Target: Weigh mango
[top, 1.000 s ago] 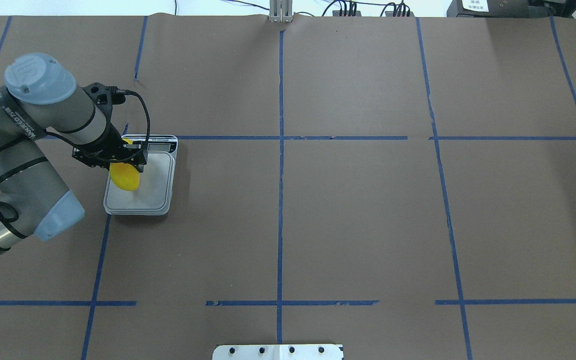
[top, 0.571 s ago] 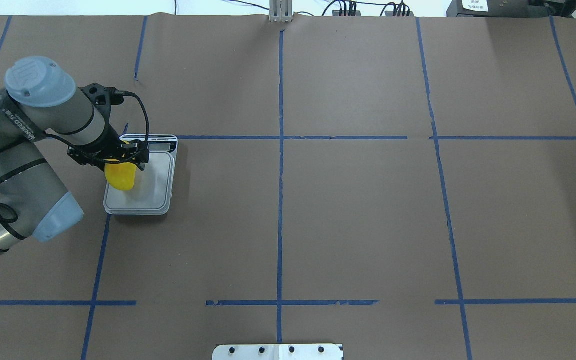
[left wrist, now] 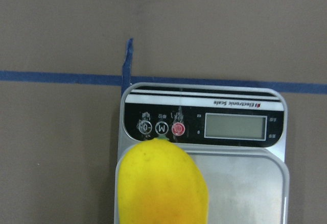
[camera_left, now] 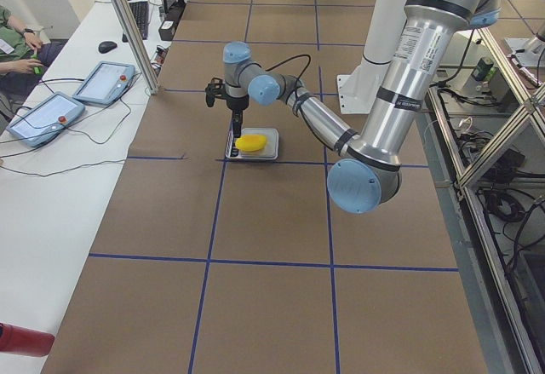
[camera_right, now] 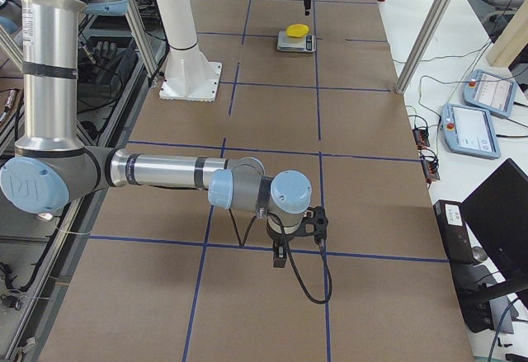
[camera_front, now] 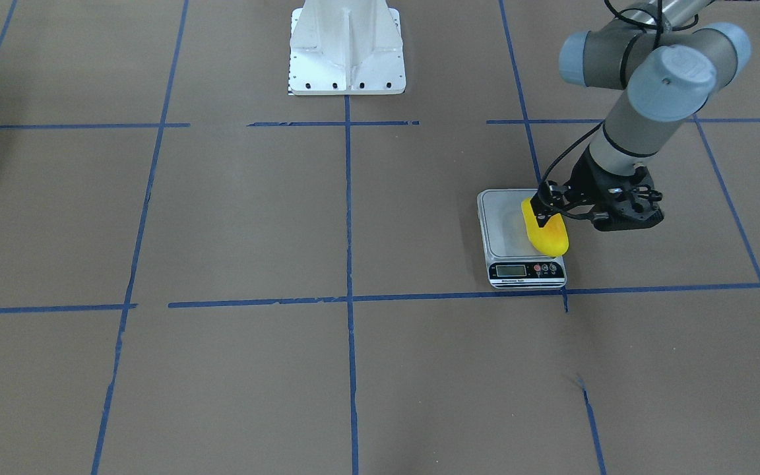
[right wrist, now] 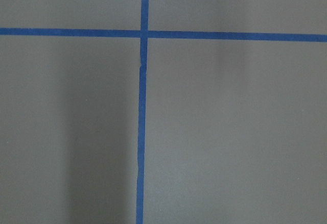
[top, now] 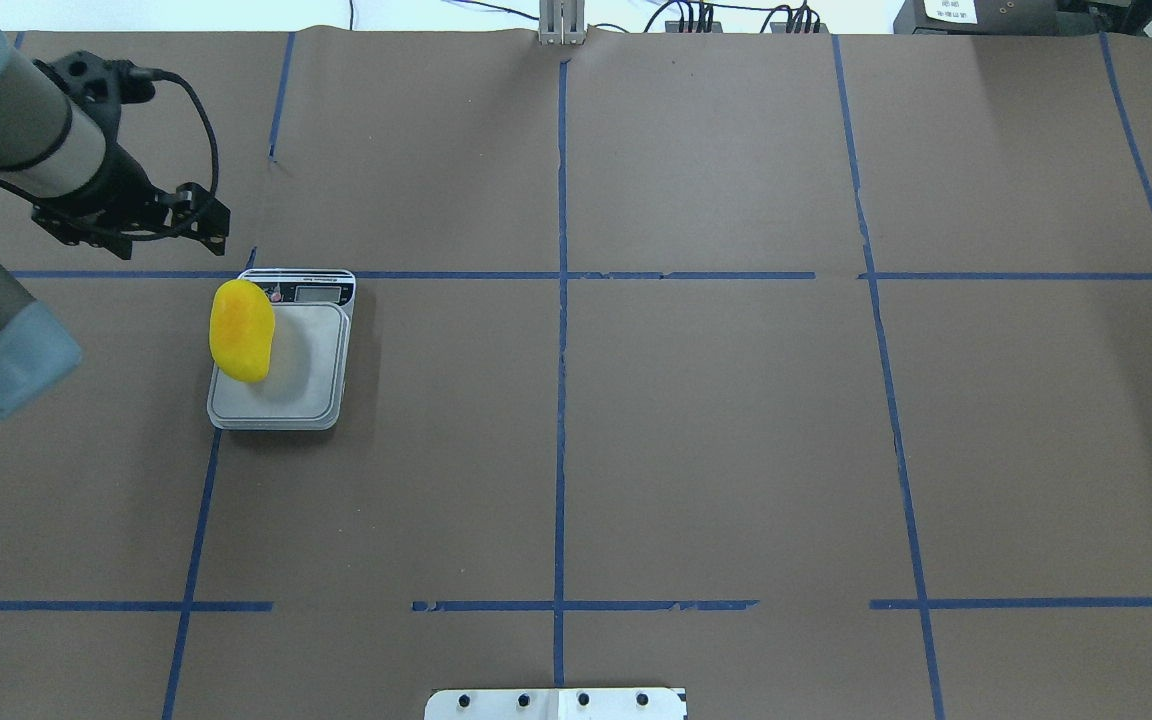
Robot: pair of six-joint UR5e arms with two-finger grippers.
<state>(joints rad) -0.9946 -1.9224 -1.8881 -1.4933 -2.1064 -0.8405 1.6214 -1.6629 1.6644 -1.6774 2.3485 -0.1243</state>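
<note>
A small, glossy yellow mango with an orange blush [top: 241, 330] lies on the steel platform of a silver digital kitchen scale [top: 311, 385]. The scale sits toward the left end of the brown paper-covered bench [top: 736, 450], roughly midway between the robot-side and operator-side edges. The fruit lies along the platform's left rim, one tip at the scale's buttons. The left gripper [camera_left: 236, 129] hangs over it; its fingers are parted. The right gripper [camera_right: 279, 256] points down near the bench's right end; whether its fingers are parted cannot be told.
</note>
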